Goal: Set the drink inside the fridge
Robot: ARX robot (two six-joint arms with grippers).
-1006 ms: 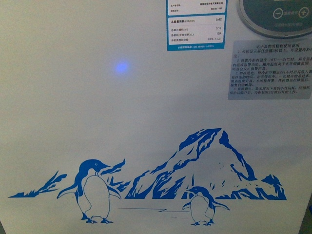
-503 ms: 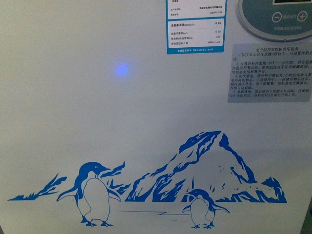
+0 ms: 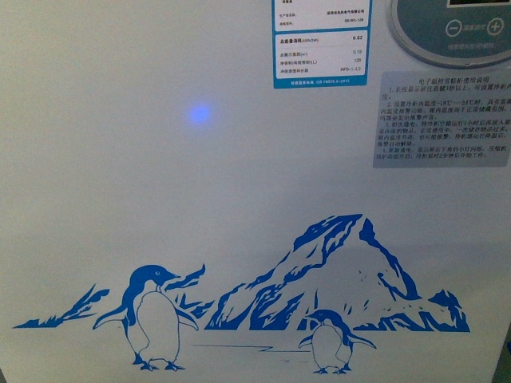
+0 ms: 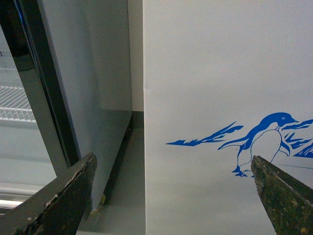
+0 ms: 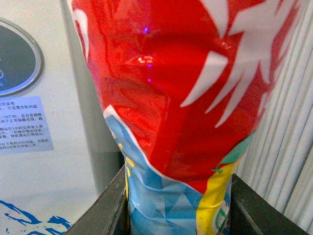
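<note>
The fridge (image 3: 160,175) fills the front view: its white front wall with the blue penguin-and-mountain picture (image 3: 319,279) and the round grey control panel (image 3: 451,32) at top right. My right gripper (image 5: 178,205) is shut on the drink (image 5: 166,93); its red label with white marks and a blue and yellow lower band fills the right wrist view, close beside the fridge's control panel (image 5: 14,58). The cap and cola are out of view. My left gripper (image 4: 173,171) is open and empty, facing the fridge's front (image 4: 215,73) near a penguin (image 4: 266,142). The fridge's lid is out of view.
A tall grey cabinet (image 4: 93,83) with a dark-framed door (image 4: 34,83) stands just beside the fridge, a narrow gap (image 4: 134,147) between them; wire shelves show inside. A ribbed white surface (image 5: 288,147) is behind the drink. Stickers with text (image 3: 319,40) sit on the fridge front.
The front view has shifted slightly: the fridge's picture and stickers sit a little lower than one second ago. No change in the last half second.
</note>
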